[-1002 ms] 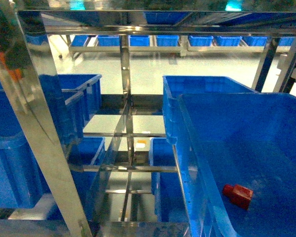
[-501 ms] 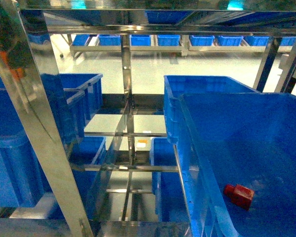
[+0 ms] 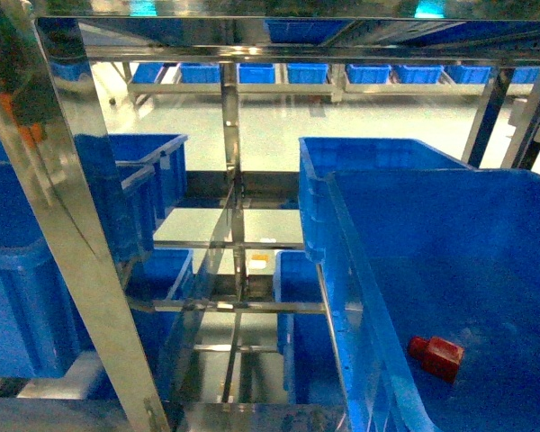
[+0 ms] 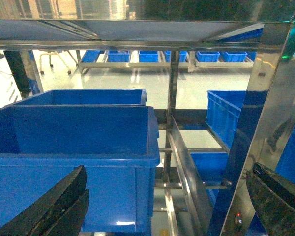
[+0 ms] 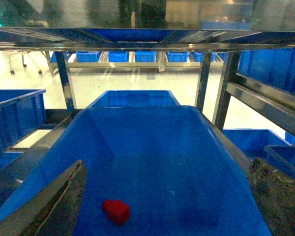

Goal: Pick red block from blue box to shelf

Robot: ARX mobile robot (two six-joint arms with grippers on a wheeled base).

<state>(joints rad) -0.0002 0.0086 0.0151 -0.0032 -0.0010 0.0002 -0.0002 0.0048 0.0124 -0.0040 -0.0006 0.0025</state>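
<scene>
— Red block (image 3: 435,355) lies on the floor of the blue box (image 3: 486,225) in the head view, low and to the right, close to the left wall. No gripper shows there. The shelf (image 3: 234,243) is steel, its posts and rails left of the box.

— And the left wrist view?

— The left gripper (image 4: 167,206) has its fingers spread wide at the bottom corners, nothing between them. It faces another blue bin (image 4: 73,142) and the shelf's rails; the block is not seen there.

— The right wrist?

— The right gripper (image 5: 167,206) is released too, fingers wide, holding nothing, hanging above the box's near end. The block (image 5: 116,211) sits low and left of the middle between the fingers.

— So how should the pick go?

— As a judgement: the right arm suits it. It should shift left to centre on the block, descend inside the walls, and close across flat faces. The block looks rigid and small, so a square grip should hold. The lift should clear the rim before swinging toward the shelf's steel posts.
</scene>
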